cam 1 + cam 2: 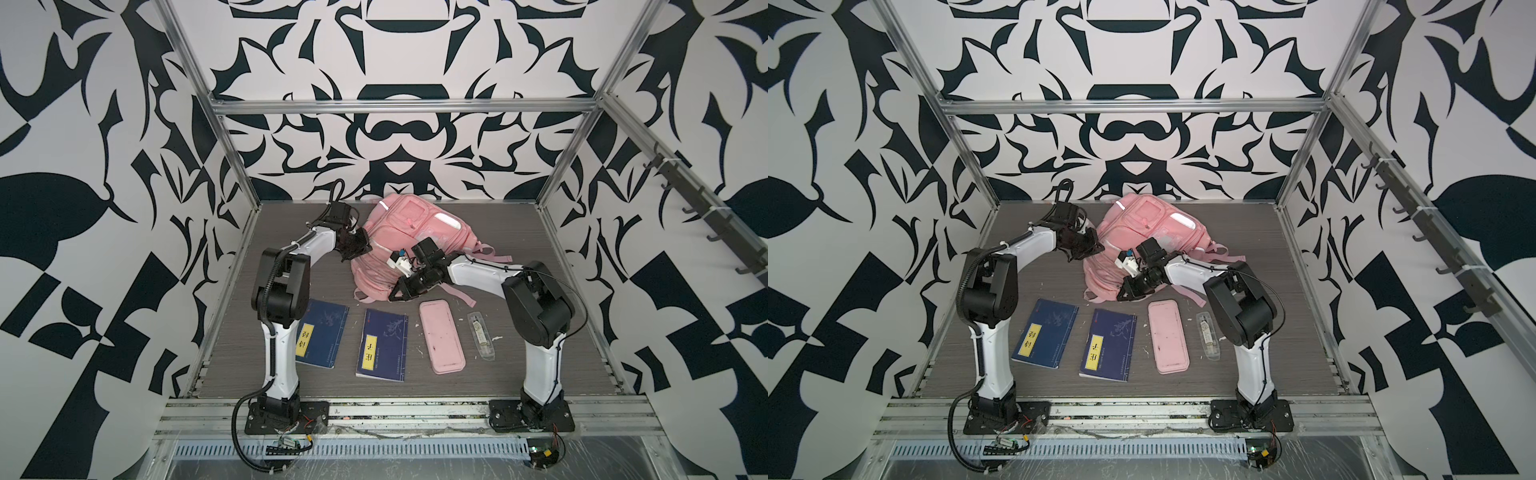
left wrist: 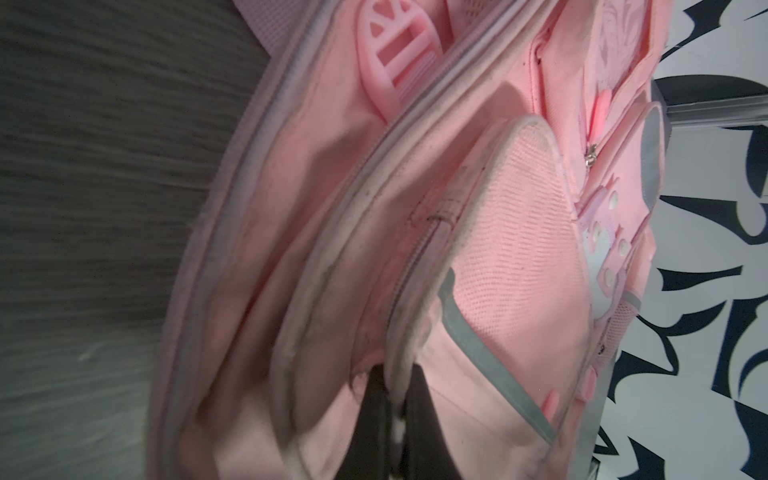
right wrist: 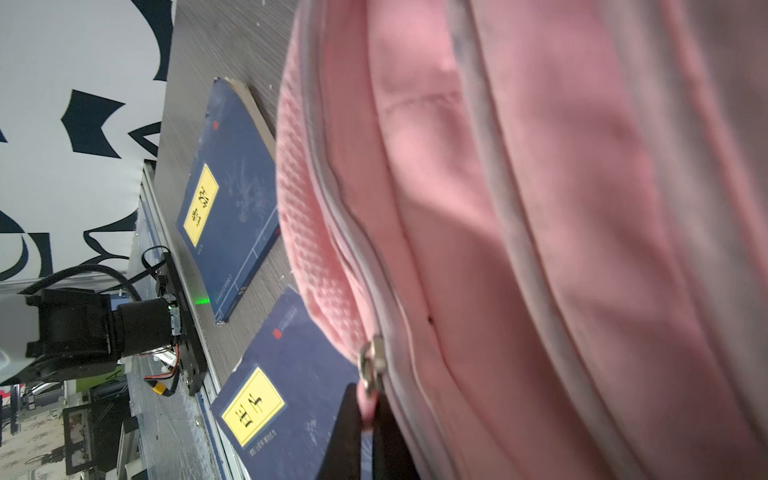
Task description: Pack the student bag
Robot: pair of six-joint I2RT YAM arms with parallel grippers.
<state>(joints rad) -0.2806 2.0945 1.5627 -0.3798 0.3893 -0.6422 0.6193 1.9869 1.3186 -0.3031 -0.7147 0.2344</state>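
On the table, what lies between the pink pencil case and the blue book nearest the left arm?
Another blue book with a yellow label lies there, apart from both; both top views show it.

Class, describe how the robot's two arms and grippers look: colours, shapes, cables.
The left arm and right arm have white shells, black joint housings and black base plates. A ribbed black hose runs up the left; a thin black cable loops by the right. The left gripper and right gripper are black, flat-fingered.
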